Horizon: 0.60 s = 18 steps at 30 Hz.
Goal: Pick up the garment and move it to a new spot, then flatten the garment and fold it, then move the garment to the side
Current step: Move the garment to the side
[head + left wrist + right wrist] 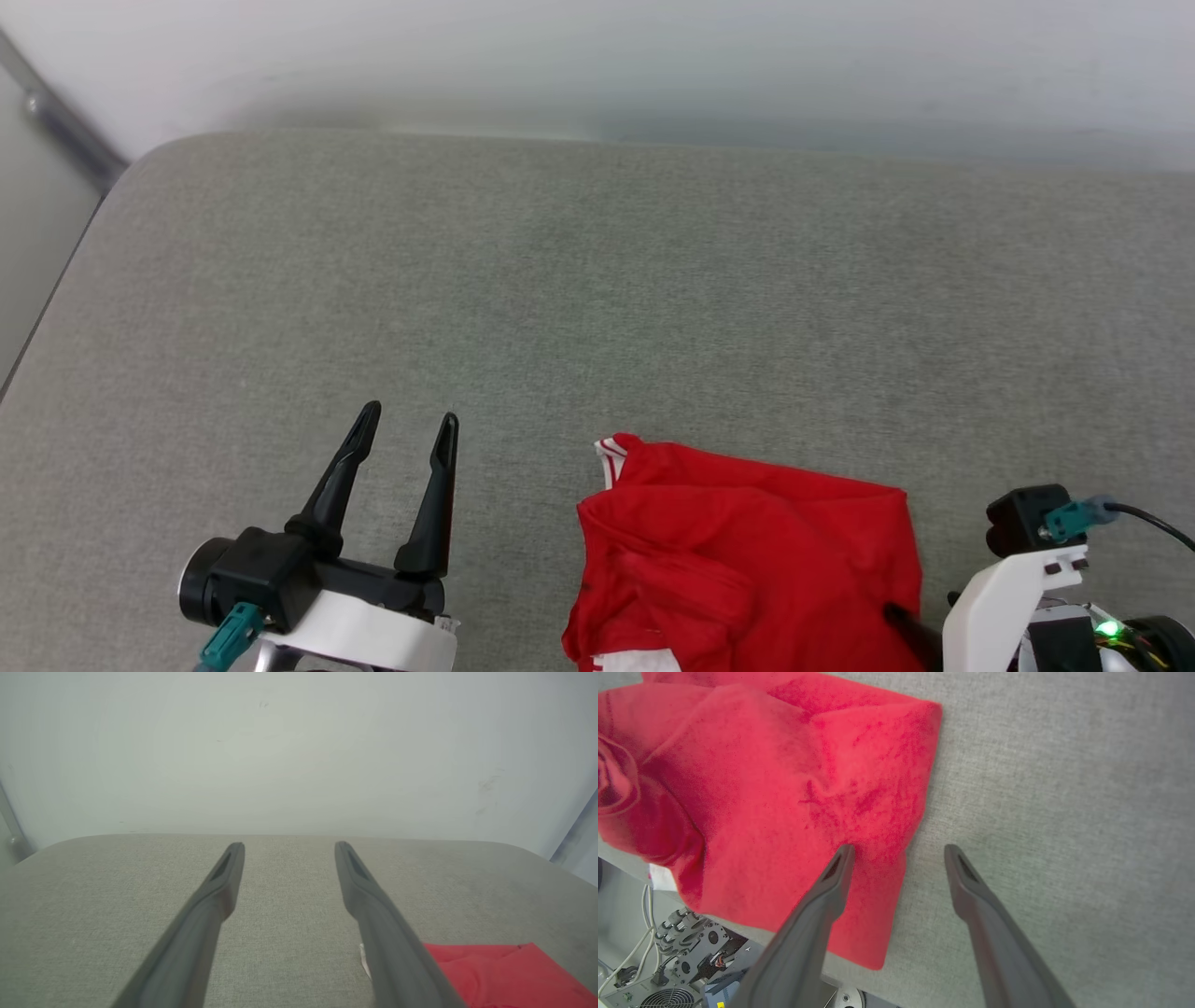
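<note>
dark fingers (pixel 817 914) of the right gripper (pixel 900 851) are seen spread wide, with nothing pinched between them. one tip is poised over red cloth and the other over bare grey fabric, so the garment's right edge is straddled. whether cloth is touched by that tip cannot be told. over on the near left, the left gripper (pixel 412 413) is held just as wide, nothing caught, its fingers pointed toward the far wall (pixel 653 56) and well clear of the cloth.

outward now: the garment (pixel 747 551) is found at the near edge of the grey padded surface (pixel 597 280), right of centre. it is bunched in loose layers, with a rolled lump on its left part, striped trim at its far left corner and a scrap of white at the near side. in the right wrist view its near part appears to be resting on the surface, close to its edge.

the step cannot be settled. a rumpled heap waiting to be lifted is fitted by this, and so is a rough fold already laid aside. if a lift is meant, several layers at the straddled edge would have to be gathered together. if not, the tips would have to be drawn away without snagging.
</note>
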### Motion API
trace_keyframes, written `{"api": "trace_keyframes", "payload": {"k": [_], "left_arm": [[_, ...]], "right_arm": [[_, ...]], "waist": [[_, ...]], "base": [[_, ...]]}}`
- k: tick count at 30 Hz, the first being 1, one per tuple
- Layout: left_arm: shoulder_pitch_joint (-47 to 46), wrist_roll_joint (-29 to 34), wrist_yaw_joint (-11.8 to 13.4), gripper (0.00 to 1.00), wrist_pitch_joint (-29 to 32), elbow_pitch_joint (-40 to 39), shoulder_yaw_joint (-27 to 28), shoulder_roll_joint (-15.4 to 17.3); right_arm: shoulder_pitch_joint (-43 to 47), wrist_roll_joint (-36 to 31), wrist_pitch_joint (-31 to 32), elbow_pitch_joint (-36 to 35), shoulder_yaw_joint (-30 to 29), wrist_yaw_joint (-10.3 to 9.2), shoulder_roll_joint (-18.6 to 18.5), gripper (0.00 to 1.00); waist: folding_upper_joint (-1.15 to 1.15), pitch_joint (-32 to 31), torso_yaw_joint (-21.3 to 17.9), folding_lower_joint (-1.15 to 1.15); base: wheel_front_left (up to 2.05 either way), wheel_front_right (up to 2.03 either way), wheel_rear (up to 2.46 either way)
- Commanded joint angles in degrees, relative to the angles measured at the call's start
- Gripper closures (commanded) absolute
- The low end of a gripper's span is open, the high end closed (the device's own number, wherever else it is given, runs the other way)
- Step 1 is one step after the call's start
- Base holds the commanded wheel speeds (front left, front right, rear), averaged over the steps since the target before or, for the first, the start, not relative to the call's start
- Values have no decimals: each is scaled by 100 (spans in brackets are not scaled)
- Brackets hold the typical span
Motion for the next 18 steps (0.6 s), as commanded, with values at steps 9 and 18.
{"api": "trace_keyframes", "payload": {"k": [9, 18], "left_arm": [[-217, -29, -8, 0, -13, 64, -58, 4], [-296, -10, -8, 0, -13, 148, -139, -7]], "right_arm": [[-321, -275, 139, 785, 235, 0, 226, 0], [-371, -449, 62, 1707, 771, 9, 255, 100]], "waist": [[0, 260, 306, 0], [0, 292, 365, 0]], "base": [[0, 0, 0], [0, 0, 0]]}}
